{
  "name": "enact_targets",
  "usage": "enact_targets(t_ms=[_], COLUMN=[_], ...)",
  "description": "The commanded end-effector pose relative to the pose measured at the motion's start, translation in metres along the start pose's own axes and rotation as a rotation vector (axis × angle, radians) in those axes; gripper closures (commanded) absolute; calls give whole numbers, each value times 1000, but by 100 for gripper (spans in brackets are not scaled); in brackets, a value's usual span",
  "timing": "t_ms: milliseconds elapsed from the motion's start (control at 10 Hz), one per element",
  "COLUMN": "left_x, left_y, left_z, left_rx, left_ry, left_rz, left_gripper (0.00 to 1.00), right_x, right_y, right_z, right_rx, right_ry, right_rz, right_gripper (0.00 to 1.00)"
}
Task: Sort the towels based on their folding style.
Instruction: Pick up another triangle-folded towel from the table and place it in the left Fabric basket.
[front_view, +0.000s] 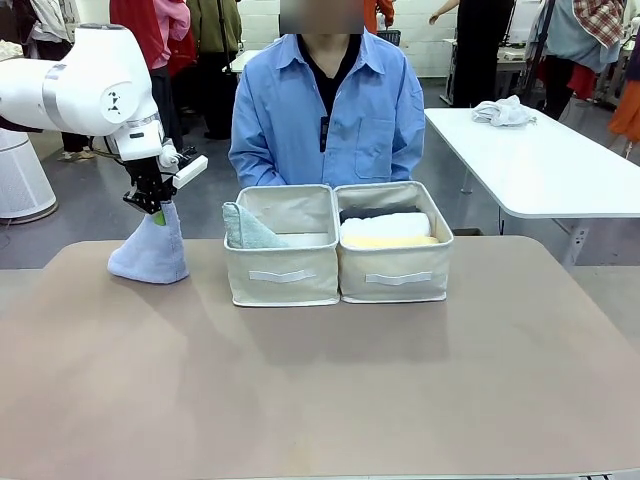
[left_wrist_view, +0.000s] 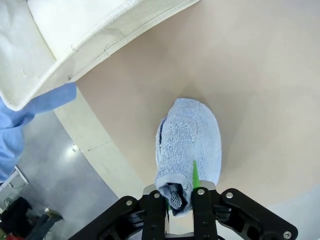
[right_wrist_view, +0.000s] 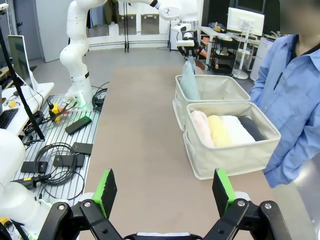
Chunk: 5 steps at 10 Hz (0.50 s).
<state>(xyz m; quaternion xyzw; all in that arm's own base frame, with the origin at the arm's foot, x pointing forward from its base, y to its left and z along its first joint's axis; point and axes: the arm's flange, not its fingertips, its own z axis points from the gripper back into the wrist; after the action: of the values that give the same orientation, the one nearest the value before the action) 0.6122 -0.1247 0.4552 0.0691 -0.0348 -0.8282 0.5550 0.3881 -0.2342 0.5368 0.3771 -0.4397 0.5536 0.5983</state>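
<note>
The lavender-blue cone-shaped terry towel stands upright on the brown bench at its far left, well left of the two beige fabric bins. The left gripper comes straight down on the cone's tip, its jaws closed on the peak; the left wrist view shows the tip pinched between the fingers. The left bin holds a grey-green cone towel. The right bin holds rolled towels: dark grey, white, yellow and pink. The right gripper hangs with jaws wide apart, holding nothing.
</note>
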Motion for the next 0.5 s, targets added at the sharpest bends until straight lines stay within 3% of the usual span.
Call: enact_targets(t_ms=[0, 200, 400], left_x=[-6, -12, -14], left_y=[-5, -16, -38], left_z=[12, 53, 124], left_rx=[1, 2, 1], left_ry=[19, -31, -65], left_rz=[27, 91, 219], left_gripper=[100, 100, 100], right_x=[-1, -1, -1], right_y=[4, 4, 4], right_z=[-1, -1, -1], right_rx=[7, 7, 7], right_ry=[-9, -9, -9], right_rz=[10, 10, 10], right_gripper=[0, 0, 0])
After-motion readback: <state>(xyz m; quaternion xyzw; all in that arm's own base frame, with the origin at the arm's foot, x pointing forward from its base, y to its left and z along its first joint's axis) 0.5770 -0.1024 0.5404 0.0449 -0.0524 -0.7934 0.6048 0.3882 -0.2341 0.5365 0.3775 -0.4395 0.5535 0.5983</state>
